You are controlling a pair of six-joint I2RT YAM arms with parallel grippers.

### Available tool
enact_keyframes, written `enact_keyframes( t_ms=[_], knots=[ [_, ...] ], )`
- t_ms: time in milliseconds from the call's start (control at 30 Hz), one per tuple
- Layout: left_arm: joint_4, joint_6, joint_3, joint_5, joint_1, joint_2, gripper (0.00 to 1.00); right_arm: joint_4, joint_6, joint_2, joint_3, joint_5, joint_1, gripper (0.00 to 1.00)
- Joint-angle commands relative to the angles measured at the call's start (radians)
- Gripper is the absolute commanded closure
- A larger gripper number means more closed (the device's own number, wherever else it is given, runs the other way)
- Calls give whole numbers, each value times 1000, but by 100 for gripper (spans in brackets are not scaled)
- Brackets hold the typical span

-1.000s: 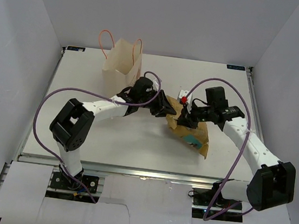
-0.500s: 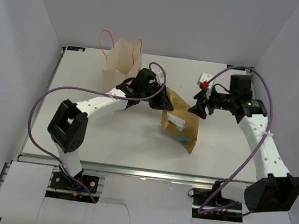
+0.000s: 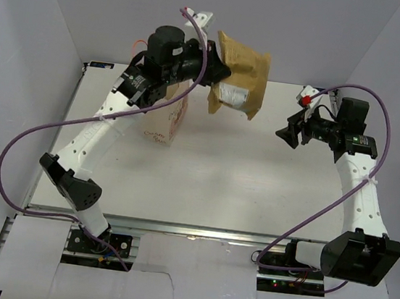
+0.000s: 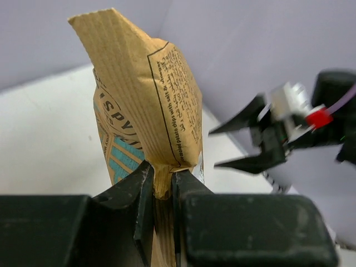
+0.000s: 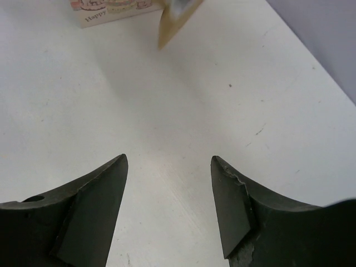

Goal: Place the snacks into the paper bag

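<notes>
Left gripper (image 4: 162, 179) holds pouch (image 3: 242, 71) aloft, seemingly near bag (image 3: 164, 132)

Faced down on the white table (image 5: 233, 94) through the right gripper (image 5: 168, 161), spread wide, with only tabletop between the two dark fingers (image 5: 92, 206). Caught the lower edge of the paper bag (image 5: 111, 11) at the top border, printed "Happy". Showed the tan-brown pouch (image 5: 173, 22) just right of it, blurred, one corner pointing down. Took in grey wall (image 5: 328, 33) at the upper right.
</notes>
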Motion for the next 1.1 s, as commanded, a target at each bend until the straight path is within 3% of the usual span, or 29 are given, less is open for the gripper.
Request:
enact_keyframes(
  t_ms=[0, 100, 267, 467, 833, 1067],
  knots=[
    [3, 52, 142, -42, 34, -29, 100, 63, 34, 6, -46, -25, 1, 33],
    [16, 70, 258, -105, 75, -21, 100, 75, 35, 9, -75, -21, 1, 33],
    [137, 31, 263, -133, 236, -69, 100, 86, 35, 12, -110, -11, 1, 33],
    [140, 63, 292, -168, 315, -99, 100, 92, 29, 14, -145, -8, 1, 33],
    [19, 225, 231, -311, 333, -190, 100, 94, 29, 31, -170, -2, 1, 33],
    [-58, 245, 102, -317, 333, -297, 100, 91, 29, 40, -179, 5, 1, 33]
  ],
)
